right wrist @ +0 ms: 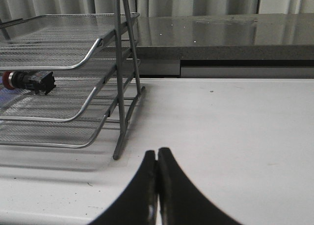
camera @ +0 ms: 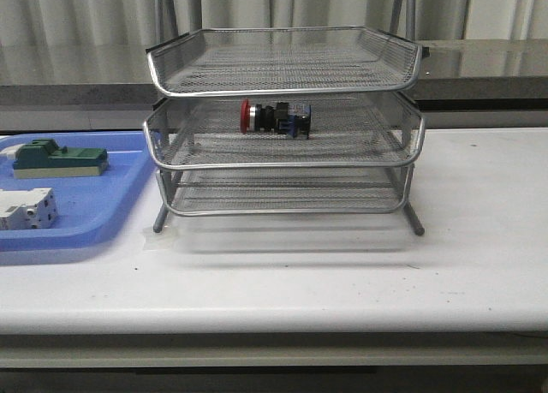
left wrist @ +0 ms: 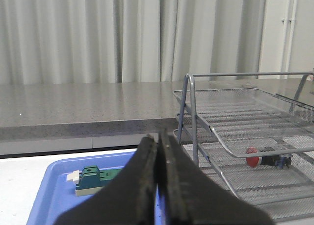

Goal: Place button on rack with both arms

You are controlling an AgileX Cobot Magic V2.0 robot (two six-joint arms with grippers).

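The button (camera: 276, 117), with red cap, silver collar, black body and blue rear, lies on its side on the middle tier of the silver wire-mesh rack (camera: 282, 163). It also shows in the left wrist view (left wrist: 267, 159) and the right wrist view (right wrist: 27, 81). My left gripper (left wrist: 158, 139) is shut and empty, off to the rack's (left wrist: 235, 151) left over the blue tray. My right gripper (right wrist: 157, 151) is shut and empty, above the white table to the right of the rack (right wrist: 73, 107). Neither arm shows in the front view.
A flat blue plastic tray (camera: 103, 213) lies left of the rack with a green block (camera: 60, 159) and a white breaker block (camera: 27, 209) on it. The green block also shows in the left wrist view (left wrist: 93, 181). A grey counter runs behind the table.
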